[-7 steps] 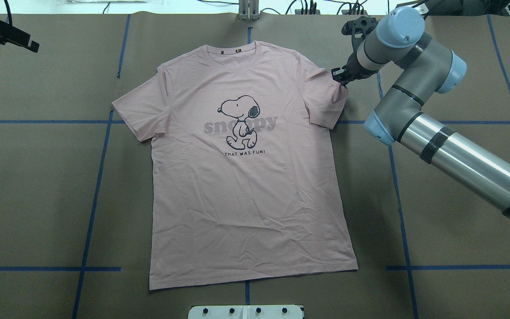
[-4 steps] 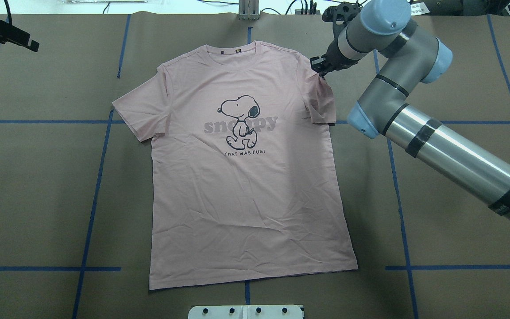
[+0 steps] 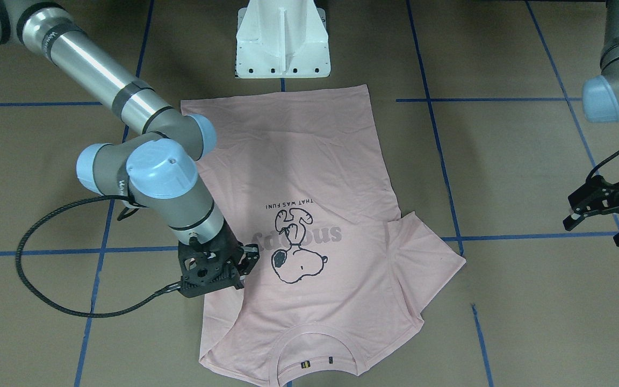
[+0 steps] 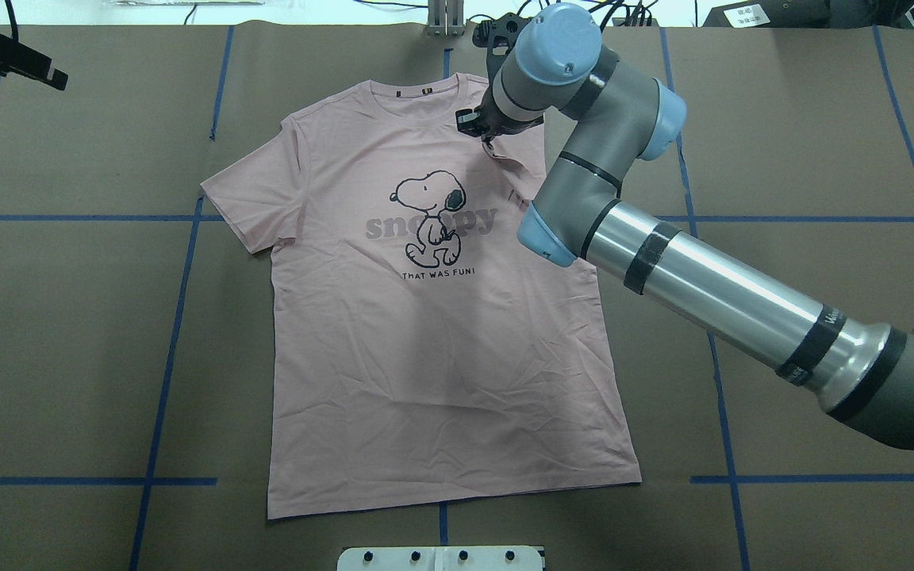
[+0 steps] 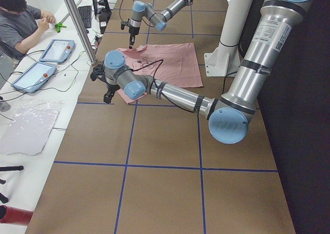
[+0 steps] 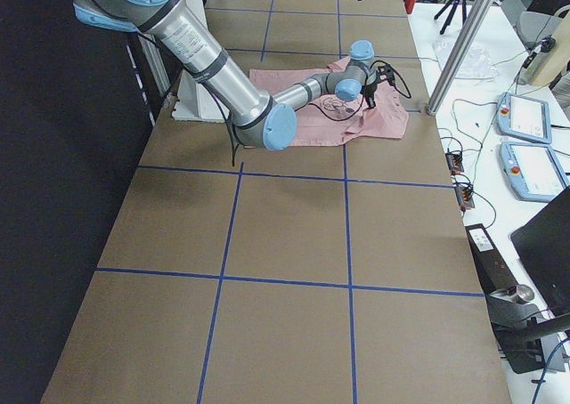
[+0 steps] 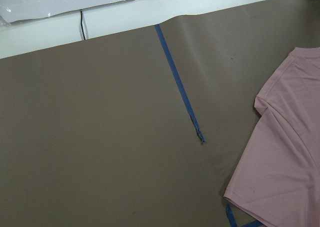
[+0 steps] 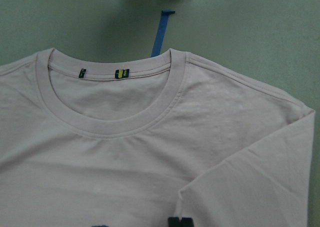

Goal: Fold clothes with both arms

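T-shirt (image 4: 441,357) flat on bench (image 4: 68,317), collar toward 12 o'clock, hem 6; right fingers (image 4: 469,120) grasp its sleeve (image 4: 516,159), left fingers (image 3: 575,215) released.

Pale pink Snoopy T-shirt (image 4: 441,357) lies flat, print up, hem nearest the white pedestal (image 4: 441,557); right gripper (image 4: 481,131) pinches its infolded sleeve.

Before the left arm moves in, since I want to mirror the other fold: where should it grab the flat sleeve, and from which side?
Probably take the flat sleeve of the T-shirt at its hem's outer corner. It lies spread flat, pointing away from the body, so the left gripper can come in from its own side, over bare table.
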You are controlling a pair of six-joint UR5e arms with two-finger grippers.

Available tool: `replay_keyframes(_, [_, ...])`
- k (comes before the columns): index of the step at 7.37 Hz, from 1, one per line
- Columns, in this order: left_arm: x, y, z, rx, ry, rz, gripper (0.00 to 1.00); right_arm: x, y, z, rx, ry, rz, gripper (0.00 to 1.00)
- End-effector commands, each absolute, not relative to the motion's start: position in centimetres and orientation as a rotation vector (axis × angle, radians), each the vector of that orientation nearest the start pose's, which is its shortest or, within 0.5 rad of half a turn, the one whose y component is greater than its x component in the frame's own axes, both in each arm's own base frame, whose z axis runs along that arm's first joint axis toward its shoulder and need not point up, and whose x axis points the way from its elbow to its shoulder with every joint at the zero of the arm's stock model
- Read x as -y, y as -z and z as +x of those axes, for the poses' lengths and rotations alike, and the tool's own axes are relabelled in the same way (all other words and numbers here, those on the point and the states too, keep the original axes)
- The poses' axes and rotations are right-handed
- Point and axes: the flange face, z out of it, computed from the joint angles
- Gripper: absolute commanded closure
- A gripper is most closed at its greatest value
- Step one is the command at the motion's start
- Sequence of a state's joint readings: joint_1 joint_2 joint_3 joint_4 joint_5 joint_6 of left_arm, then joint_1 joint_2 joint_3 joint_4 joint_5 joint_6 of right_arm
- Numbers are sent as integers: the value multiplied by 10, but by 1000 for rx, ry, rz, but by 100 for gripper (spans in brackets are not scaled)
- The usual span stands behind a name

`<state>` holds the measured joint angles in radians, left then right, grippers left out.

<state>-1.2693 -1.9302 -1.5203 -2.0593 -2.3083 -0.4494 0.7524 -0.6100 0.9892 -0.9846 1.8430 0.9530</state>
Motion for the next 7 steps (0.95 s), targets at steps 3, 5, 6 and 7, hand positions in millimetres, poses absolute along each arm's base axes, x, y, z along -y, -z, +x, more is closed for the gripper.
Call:
replay_keyframes(3, [638,-418,130,-926,-161,453,1,655,-233,-564,866,-5,435,0])
replay_keyframes(5, [639,-412,131,-939,-121,440,1,657,-243,-544,907,13,377,0])
replay_keyframes(6, [640,-410,131,-941,-117,439,1,653,-259,-528,922,18,347,0])
replay_keyframes(7, [639,-409,131,-943,-113,439,1,645,-281,-513,931,18,310,0])
